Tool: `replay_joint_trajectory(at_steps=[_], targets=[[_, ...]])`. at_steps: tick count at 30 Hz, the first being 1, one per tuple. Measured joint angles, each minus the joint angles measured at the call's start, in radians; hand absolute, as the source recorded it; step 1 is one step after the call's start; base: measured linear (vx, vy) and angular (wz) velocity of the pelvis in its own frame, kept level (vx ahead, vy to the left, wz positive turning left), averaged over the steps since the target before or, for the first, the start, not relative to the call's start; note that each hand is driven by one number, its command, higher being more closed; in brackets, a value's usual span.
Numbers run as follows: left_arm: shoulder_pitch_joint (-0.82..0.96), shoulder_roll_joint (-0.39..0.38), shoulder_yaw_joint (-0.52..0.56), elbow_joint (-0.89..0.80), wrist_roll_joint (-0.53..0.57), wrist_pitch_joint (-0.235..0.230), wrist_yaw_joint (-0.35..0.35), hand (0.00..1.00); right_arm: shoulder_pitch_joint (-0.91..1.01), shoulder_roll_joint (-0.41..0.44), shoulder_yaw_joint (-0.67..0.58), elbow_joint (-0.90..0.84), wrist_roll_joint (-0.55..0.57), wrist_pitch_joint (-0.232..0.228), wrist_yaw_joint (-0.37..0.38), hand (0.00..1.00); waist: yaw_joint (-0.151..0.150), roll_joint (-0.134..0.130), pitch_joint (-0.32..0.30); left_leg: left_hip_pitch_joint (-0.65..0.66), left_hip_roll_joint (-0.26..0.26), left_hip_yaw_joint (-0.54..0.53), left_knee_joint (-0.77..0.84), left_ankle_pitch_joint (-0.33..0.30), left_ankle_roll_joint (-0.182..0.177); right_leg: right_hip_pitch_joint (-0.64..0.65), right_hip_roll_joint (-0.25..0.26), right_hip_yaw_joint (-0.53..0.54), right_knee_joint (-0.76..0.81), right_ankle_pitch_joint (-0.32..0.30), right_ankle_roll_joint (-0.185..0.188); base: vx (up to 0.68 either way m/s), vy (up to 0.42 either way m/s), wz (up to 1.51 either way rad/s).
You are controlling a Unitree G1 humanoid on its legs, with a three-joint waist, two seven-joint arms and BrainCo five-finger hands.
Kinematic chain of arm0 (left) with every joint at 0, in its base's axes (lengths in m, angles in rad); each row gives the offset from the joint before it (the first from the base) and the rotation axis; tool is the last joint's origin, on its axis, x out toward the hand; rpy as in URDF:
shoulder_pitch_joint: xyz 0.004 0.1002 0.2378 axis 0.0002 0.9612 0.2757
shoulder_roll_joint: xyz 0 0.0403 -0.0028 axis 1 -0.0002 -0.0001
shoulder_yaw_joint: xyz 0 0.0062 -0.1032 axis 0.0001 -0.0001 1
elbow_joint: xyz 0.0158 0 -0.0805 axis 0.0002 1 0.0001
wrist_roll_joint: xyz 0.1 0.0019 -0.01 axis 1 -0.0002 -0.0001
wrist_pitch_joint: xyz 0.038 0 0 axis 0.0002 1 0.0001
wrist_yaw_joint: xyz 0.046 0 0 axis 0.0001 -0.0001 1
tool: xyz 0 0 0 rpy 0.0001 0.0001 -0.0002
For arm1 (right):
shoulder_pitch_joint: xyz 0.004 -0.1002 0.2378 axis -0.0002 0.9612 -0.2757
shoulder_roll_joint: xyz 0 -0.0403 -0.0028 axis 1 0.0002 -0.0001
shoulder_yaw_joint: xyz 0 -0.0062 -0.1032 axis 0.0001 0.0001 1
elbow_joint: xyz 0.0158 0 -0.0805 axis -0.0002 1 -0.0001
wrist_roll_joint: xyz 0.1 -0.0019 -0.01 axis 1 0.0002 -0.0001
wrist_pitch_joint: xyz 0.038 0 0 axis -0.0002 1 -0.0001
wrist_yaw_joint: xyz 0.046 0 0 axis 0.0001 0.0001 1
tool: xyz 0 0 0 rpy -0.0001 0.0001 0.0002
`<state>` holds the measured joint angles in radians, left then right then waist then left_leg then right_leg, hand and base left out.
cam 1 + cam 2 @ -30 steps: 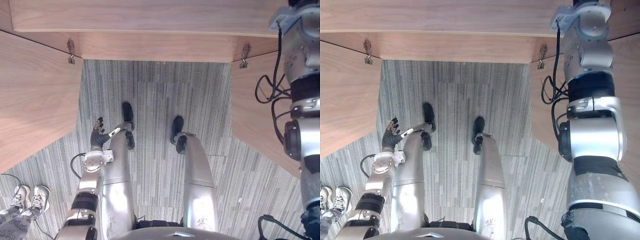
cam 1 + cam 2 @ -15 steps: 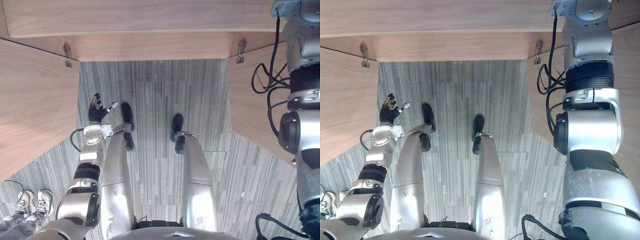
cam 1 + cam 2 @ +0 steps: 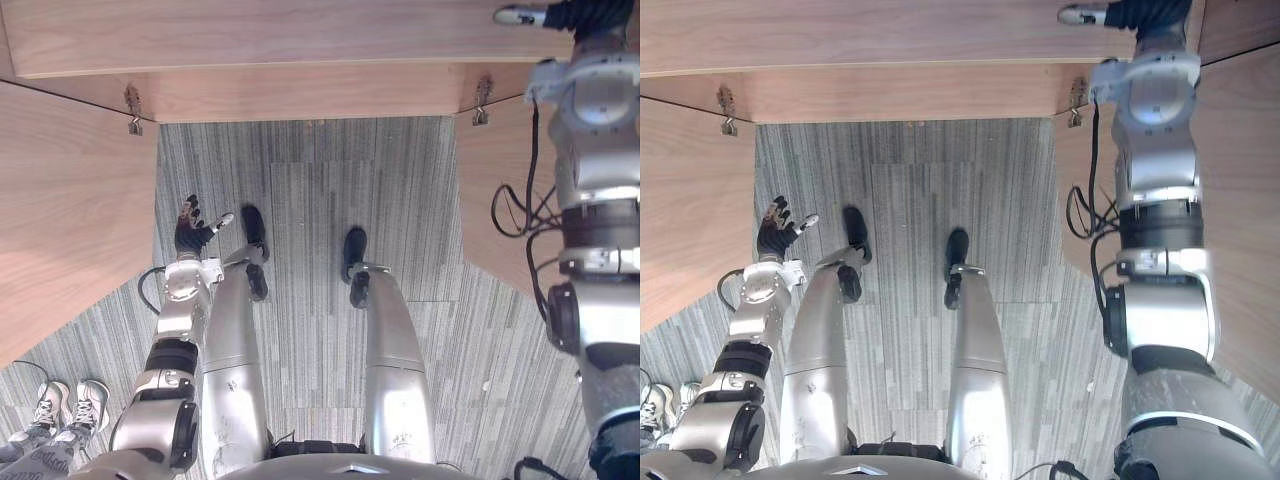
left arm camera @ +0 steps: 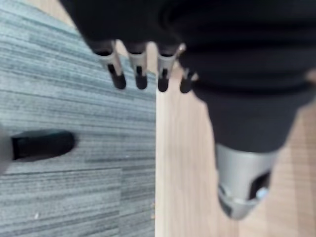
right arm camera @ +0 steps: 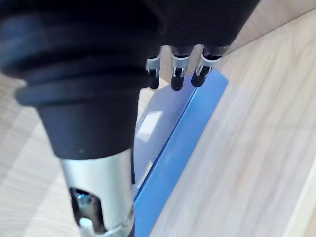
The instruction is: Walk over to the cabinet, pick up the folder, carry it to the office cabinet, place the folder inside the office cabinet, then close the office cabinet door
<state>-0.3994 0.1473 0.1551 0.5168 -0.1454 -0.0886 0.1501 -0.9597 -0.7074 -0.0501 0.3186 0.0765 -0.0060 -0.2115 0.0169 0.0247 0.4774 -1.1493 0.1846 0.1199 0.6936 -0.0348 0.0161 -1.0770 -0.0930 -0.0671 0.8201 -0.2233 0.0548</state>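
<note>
Blue folder flat on the wooden cabinet, far right, just under the right hand, fingers straight, nothing gripped. Left hand low at left over carpet, fingers spread, empty.

Before you, the cabinet shows pale wood-grain panels, smooth and matt, with a small bright metal hinge at the corner. The floor is grey carpet, rough and finely striped. Past your right hand, with its silver metal fingers and matt, ribbed dark cover, the blue folder looks like glossy plastic and catches a pale glare. Your left hand has the same finish.
</note>
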Motion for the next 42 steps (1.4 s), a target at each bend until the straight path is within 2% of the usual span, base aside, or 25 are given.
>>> replay_joint_trajectory(at_steps=[5,9,14,15,21,31,42], targets=[[0.025,-0.019,-0.006,-0.042,0.034,-0.001,0.002,0.0,0.157,0.051,-0.094,-0.151,-0.047,-0.022,-0.047,0.0,0.002,0.0,0.0,-0.001,0.0,-0.003,0.002,0.0,0.0,0.0,0.0,-0.001,0.007,-0.001,-0.001,0.0,0.0,0.0],[0.042,-0.032,-0.022,-0.086,0.056,-0.006,0.018,0.0,0.294,0.162,-0.133,-0.309,-0.097,-0.064,-0.104,0.0,0.005,0.0,0.0,0.0,0.0,-0.006,0.002,-0.001,-0.002,-0.002,0.0,-0.002,0.017,-0.006,-0.005,0.0,0.0,0.0],[0.068,-0.048,-0.033,-0.116,0.095,-0.015,0.024,0.0,0.339,0.298,-0.116,-0.381,-0.139,-0.102,-0.157,0.0,0.007,0.0,0.0,0.0,-0.001,-0.006,0.003,-0.004,-0.007,-0.007,-0.001,-0.001,0.03,-0.011,-0.008,0.0,0.0,0.0],[0.073,-0.052,-0.037,-0.116,0.104,-0.016,0.026,0.0,0.339,0.315,-0.107,-0.381,-0.156,-0.103,-0.168,1.0,0.008,0.0,0.0,0.0,-0.001,-0.007,0.003,-0.004,-0.008,-0.008,-0.001,-0.001,0.033,-0.012,-0.009,0.0,0.0,0.0],[0.079,-0.073,-0.044,-0.114,0.13,-0.022,0.046,0.0,0.306,0.398,-0.003,-0.321,-0.242,-0.107,-0.191,1.0,0.014,-0.003,0.0,-0.007,-0.001,-0.006,0.002,-0.001,-0.015,-0.027,-0.002,0.0,0.049,-0.02,-0.018,0.0,-0.006,0.0],[0.077,-0.077,-0.043,-0.089,0.13,-0.033,0.065,0.0,0.158,0.419,0.062,-0.174,-0.263,-0.106,-0.211,1.0,0.018,-0.006,0.0,-0.059,-0.001,-0.015,0.016,0.008,-0.015,-0.079,-0.003,-0.003,0.076,-0.024,-0.018,0.0,0.0,0.0],[0.079,-0.07,-0.045,-0.037,0.13,-0.05,0.067,0.0,-0.022,0.267,0.113,-0.056,-0.238,-0.107,-0.211,1.0,0.027,-0.01,0.002,-0.092,-0.013,-0.032,-0.016,0.039,-0.017,-0.108,-0.014,-0.029,0.068,-0.023,-0.02,0.0,-0.014,0.07]])
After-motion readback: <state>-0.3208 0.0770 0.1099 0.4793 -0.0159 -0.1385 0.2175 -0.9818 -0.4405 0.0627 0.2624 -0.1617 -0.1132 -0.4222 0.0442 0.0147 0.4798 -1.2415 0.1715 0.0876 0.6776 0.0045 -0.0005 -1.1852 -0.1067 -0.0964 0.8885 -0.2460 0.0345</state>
